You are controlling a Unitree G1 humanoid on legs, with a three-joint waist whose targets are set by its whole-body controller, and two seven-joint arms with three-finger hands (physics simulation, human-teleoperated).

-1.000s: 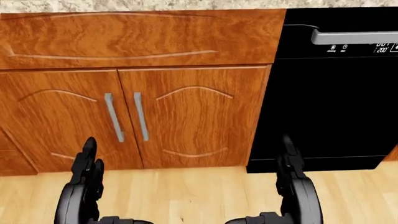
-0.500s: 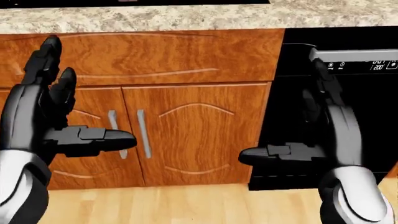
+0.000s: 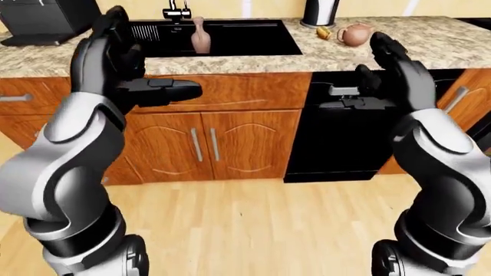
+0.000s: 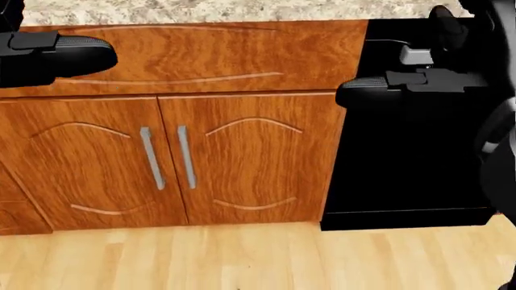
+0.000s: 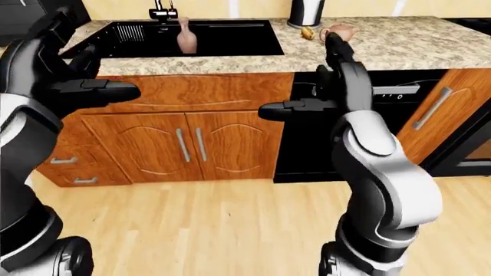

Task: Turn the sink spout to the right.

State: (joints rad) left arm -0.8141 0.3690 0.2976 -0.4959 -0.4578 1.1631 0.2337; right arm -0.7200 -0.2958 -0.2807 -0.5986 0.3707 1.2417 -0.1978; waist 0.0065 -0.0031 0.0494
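A: so where's the sink spout (image 3: pixel 175 11)? the head view is just cabinet doors (image 4: pixel 165 158) and the dishwasher (image 4: pixel 415 154).

B: yeah, the head view points too low; it only catches a sliver of the granite table (image 4: pixel 242 11) edge. Go to the eye views. The spout sits at the top edge of the black sink (image 3: pixel 230 39), upper left of the picture, mostly cropped, so I can't tell which way it points. There's a pinkish vase (image 3: pixel 200 36) standing in the basin just beside it.

A: and the hands?

B: both up in the air in front of the table, well apart from the spout. The left hand (image 3: pixel 115 60) has fingers spread with the thumb sticking out sideways, holding nothing. The right hand (image 5: pixel 338 75) is the same, fingers apart, over the dishwasher.

A: anything else up there?

B: only in the eye views: a teapot (image 3: pixel 354 34) and a dark cylinder (image 3: pixel 318 12) on the table right of the sink, and a coffee machine (image 3: pixel 46 20) at far left.
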